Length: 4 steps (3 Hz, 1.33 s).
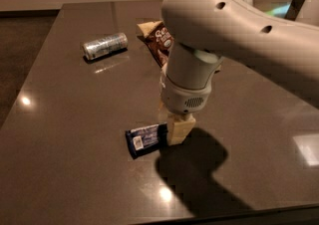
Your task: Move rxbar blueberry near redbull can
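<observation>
The rxbar blueberry, a dark blue bar with a white label patch, lies flat on the dark table near the front middle. My gripper points straight down at the bar's right end. Its cream fingers stand on either side of that end and are closing on it. The bar still rests on the table. The redbull can, silver-grey, lies on its side at the back left, well away from the bar and gripper.
A brown-and-cream chip bag lies at the back middle, partly hidden behind my arm. The table's front edge runs just below the arm's shadow, and its left edge drops to the dark floor.
</observation>
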Each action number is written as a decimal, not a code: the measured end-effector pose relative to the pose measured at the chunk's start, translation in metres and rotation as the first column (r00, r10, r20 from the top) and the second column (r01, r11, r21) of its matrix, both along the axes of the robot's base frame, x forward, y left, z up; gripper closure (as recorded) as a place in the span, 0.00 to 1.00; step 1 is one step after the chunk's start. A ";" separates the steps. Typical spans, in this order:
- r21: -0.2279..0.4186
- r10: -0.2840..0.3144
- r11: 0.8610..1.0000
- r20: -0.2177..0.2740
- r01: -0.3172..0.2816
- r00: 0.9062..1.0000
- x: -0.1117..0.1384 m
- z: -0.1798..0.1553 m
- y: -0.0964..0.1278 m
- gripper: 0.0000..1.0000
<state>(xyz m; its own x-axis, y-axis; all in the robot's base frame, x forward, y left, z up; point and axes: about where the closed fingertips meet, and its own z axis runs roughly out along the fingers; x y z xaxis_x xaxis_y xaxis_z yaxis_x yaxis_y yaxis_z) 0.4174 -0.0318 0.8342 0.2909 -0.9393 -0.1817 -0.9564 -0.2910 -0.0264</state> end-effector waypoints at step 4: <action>0.152 -0.190 0.970 0.001 0.187 0.982 0.039 0.072 0.038 1.00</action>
